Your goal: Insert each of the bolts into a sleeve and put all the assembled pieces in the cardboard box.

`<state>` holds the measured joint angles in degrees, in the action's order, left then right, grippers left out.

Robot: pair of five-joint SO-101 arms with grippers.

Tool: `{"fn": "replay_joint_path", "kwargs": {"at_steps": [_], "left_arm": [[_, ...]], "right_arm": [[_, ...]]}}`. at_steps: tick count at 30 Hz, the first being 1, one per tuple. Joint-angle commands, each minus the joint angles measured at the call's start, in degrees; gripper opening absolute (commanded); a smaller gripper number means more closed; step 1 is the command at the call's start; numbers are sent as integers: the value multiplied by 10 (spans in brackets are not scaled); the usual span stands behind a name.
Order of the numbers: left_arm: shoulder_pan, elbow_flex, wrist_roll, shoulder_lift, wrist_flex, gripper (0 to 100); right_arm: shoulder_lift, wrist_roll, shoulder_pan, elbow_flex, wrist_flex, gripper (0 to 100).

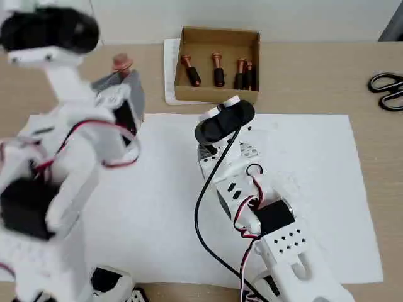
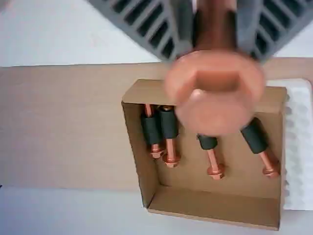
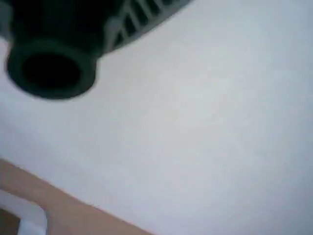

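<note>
My left gripper (image 2: 215,27) is shut on a copper bolt (image 2: 215,93), whose hex head faces the wrist camera. In the high view this bolt (image 1: 121,63) is held up at the left gripper (image 1: 119,80), left of the cardboard box (image 1: 189,94). Under the bolt, the cardboard box (image 2: 210,208) holds several copper bolts in black sleeves (image 2: 168,129), lying side by side. My right gripper (image 3: 63,29) is shut on a black sleeve (image 3: 49,71), its open bore toward the camera, above the white paper. The right arm's wrist (image 1: 223,123) sits just in front of the box.
A white paper sheet (image 1: 315,176) covers the middle of the wooden table. A white foam piece (image 1: 169,69) lies against the box's left side. Black scissors (image 1: 387,90) lie at the far right edge. A black cable (image 1: 201,207) runs beside the right arm.
</note>
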<state>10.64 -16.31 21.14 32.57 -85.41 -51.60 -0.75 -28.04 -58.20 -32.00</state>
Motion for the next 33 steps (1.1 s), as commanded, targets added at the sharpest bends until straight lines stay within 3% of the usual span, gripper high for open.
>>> {"fn": "replay_joint_path", "kwargs": {"at_steps": [1, 5, 11, 20, 26, 33], "left_arm": [[3, 29, -9, 40, -34, 6], [3, 143, 33, 43, 55, 6], [4, 339, 33, 46, 207, 6], [52, 349, 34, 45, 249, 6], [76, 349, 34, 41, 314, 6], [97, 352, 35, 46, 321, 6]], "right_arm": [[-7, 6, -5, 3, 16, 7], [-7, 6, -5, -2, 37, 5], [-36, 6, -6, -78, 138, 5], [-219, 6, -6, -204, 206, 5], [-226, 6, -21, -239, 205, 4], [-227, -13, -35, -260, 206, 6]]}}
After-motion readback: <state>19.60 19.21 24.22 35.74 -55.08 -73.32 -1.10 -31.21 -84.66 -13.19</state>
